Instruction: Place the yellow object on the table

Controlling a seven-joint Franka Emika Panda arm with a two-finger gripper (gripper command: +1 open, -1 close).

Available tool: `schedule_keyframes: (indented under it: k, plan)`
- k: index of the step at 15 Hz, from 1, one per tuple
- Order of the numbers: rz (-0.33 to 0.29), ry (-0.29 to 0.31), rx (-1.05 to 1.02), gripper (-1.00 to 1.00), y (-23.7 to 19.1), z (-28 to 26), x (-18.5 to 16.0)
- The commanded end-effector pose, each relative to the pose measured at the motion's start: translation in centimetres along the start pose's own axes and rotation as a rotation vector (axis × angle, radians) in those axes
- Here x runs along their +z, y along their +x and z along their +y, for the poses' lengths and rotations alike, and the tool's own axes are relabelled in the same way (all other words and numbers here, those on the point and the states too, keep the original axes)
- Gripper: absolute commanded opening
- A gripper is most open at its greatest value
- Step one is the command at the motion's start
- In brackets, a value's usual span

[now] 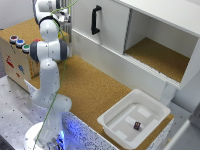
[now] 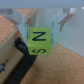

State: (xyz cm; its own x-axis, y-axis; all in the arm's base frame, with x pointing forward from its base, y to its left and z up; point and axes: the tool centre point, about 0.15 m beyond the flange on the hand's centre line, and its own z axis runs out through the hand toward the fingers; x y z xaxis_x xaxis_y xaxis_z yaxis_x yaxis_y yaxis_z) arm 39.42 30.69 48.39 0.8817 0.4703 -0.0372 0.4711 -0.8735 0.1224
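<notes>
Wrist view: tool (image 2: 42, 31) clamps the yellow object (image 2: 40, 42), a lettered cube.
Below: brown cork counter (image 2: 65, 62).

On my exterior view I see a white tub (image 1: 134, 118) with a small dark block (image 1: 137, 125) lying inside it at the right, a white cabinet (image 1: 131, 34) with a black handle (image 1: 95, 20) behind it, and a cardboard box (image 1: 19, 56) topped with coloured buttons (image 1: 19, 43) at the left.
</notes>
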Motion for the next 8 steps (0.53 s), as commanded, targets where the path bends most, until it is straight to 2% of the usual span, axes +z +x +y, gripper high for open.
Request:
schedule_keyframes:
  k: [1, 2, 5, 8]
  plan:
    - [0.192, 0.068, 0.181, -1.00, -6.7, 8.6, 3.8]
    - [0.171, 0.047, 0.231, -1.00, -7.7, 10.2, 4.1]
    - [0.107, 0.040, 0.397, -1.00, -11.3, 14.0, 4.7]
    - [0.068, 0.070, 0.544, -1.00, -14.3, 15.9, 5.4]
